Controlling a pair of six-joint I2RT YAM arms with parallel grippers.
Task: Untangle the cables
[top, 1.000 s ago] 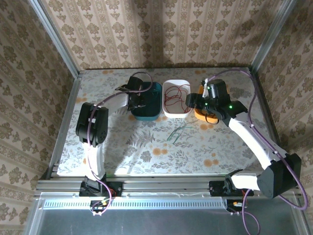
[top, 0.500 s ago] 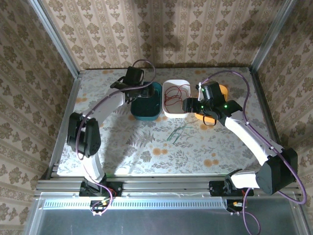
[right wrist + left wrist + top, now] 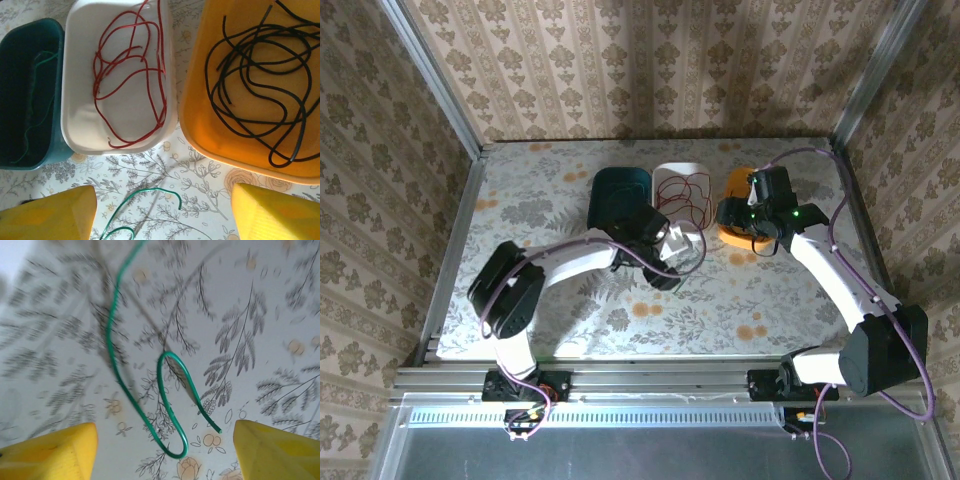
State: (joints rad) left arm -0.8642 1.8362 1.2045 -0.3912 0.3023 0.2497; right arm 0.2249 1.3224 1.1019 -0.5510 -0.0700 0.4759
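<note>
Green cable [image 3: 160, 385] lies looped on the floral table [image 3: 270, 295] between the left fingers [image 3: 50, 452], spread wide and touching nothing, while the right fingers [image 3: 50, 215], equally wide and empty, hang over red cables [image 3: 161, 60] in a white tray [image 3: 82, 120] and black cables [image 3: 255, 62] in an orange tray [image 3: 200, 115].
</note>
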